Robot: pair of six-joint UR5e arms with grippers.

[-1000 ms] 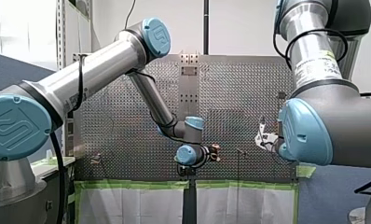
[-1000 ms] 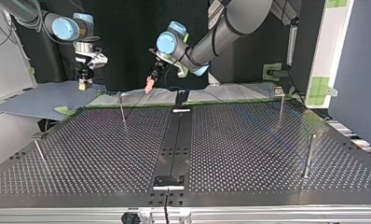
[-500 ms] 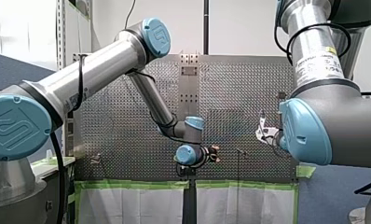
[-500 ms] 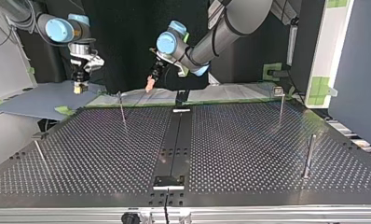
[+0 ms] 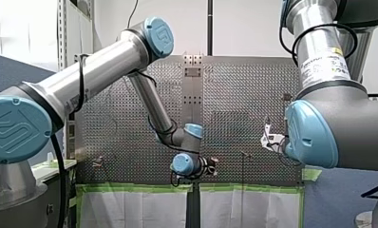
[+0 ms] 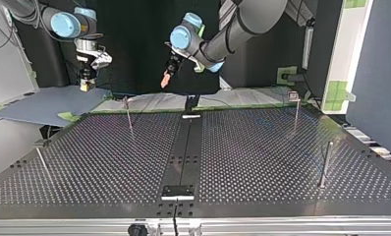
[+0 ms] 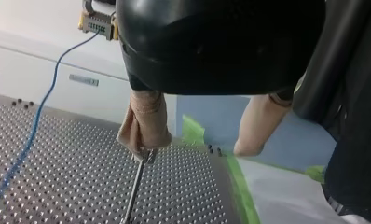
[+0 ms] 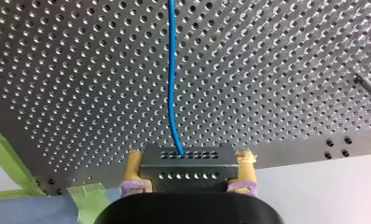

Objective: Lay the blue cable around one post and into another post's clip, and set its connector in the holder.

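Blue cable from connector over table

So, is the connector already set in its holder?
No: the connector is clamped between the right tool's pads above the perforated table, with the blue cable trailing from it.

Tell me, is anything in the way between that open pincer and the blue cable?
Possibly one post: in the left wrist view it shows just ahead of the finger of my left pincer nearer the cable. Beyond it, only perforated table lies before the cable.
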